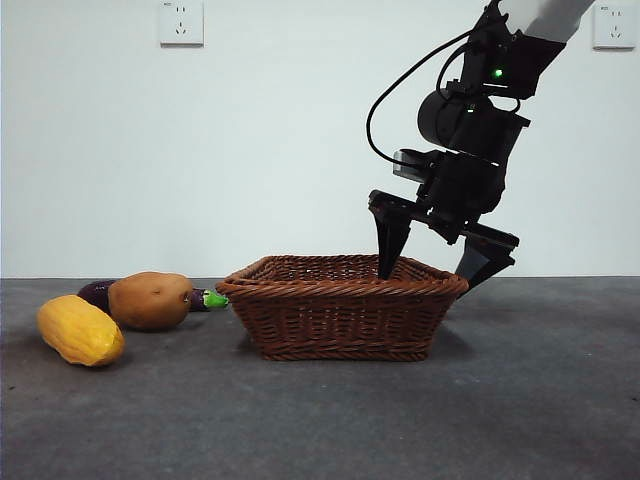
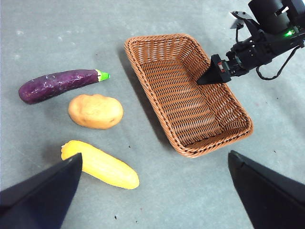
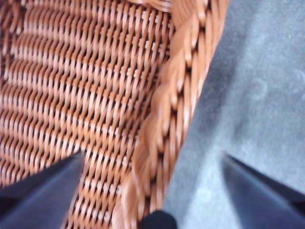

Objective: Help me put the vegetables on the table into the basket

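Note:
The wicker basket (image 1: 340, 320) (image 2: 143, 90) stands mid-table with nothing inside. To its left lie the vegetables: a purple eggplant (image 1: 97, 292) (image 2: 57, 84), a brown potato (image 1: 150, 300) (image 2: 95, 111) and a bumpy yellow one (image 1: 80, 330) (image 2: 100, 164). My right gripper (image 1: 428, 280) (image 3: 152, 157) is open and straddles the basket's right-hand braided rim (image 3: 176, 95), one finger inside and one outside, holding nothing. My left gripper (image 2: 155, 157) hovers high over the table, open and empty; it looks down on the vegetables and basket.
The grey table (image 1: 520, 400) (image 3: 257, 95) stretches bare in front of and to the right of the basket. A white wall with two sockets (image 1: 181, 22) stands behind. The right arm (image 2: 267, 38) leans in over the basket's right side.

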Controlling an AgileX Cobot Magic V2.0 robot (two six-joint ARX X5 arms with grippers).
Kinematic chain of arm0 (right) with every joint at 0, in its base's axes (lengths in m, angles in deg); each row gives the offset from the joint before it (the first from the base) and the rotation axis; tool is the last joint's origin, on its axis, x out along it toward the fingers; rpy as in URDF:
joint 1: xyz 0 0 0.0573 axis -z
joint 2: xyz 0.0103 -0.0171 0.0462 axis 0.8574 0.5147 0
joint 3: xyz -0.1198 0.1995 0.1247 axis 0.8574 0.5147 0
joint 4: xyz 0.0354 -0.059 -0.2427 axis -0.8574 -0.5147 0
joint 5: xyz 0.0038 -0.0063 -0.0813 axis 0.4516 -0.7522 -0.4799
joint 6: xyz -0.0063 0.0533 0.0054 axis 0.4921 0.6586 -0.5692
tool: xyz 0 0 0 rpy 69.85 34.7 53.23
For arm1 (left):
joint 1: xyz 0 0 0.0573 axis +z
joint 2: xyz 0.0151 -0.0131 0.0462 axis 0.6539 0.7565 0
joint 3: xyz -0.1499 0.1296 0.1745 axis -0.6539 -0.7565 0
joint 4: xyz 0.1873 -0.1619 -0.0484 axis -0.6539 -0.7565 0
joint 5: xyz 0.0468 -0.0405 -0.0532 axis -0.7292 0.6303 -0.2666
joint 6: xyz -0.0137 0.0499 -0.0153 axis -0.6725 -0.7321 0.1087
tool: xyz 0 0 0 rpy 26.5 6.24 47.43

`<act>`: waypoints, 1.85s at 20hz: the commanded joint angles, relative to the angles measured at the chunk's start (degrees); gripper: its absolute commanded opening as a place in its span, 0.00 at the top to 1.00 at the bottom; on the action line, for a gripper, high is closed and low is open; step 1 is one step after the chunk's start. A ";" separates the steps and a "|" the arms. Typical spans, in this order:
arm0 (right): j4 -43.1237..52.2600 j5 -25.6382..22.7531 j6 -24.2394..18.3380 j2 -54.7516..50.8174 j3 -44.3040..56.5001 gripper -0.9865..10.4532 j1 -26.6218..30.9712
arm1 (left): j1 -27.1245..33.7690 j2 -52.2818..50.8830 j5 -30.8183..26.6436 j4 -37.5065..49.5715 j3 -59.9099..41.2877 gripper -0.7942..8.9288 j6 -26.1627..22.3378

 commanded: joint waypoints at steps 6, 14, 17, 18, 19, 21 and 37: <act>-0.57 -0.46 2.12 1.07 0.02 0.75 -0.31 | -0.11 0.66 -1.68 -0.22 -0.22 0.24 0.17; 0.20 -0.46 2.27 1.07 0.02 0.92 -0.44 | -0.11 4.70 -4.20 -0.68 -0.22 0.24 0.39; 0.26 -0.50 2.23 0.15 -0.09 0.92 -0.42 | -0.11 7.02 -6.47 -0.81 -0.22 0.24 0.96; 0.35 -0.52 2.23 -0.90 -0.11 0.92 -0.42 | -0.11 7.74 -6.47 -0.74 -0.22 0.24 2.10; 0.61 -0.96 2.23 -2.67 -0.11 0.92 -0.39 | -0.13 8.61 -6.49 -0.52 -0.22 0.24 2.89; 1.22 -1.31 2.21 -7.80 -0.11 0.92 -0.39 | -0.13 10.82 -7.61 0.33 -0.22 0.24 4.02; -10.32 -1.29 -5.55 -42.14 -0.15 0.92 -0.39 | -7.06 36.54 -20.74 10.10 -0.22 0.24 21.16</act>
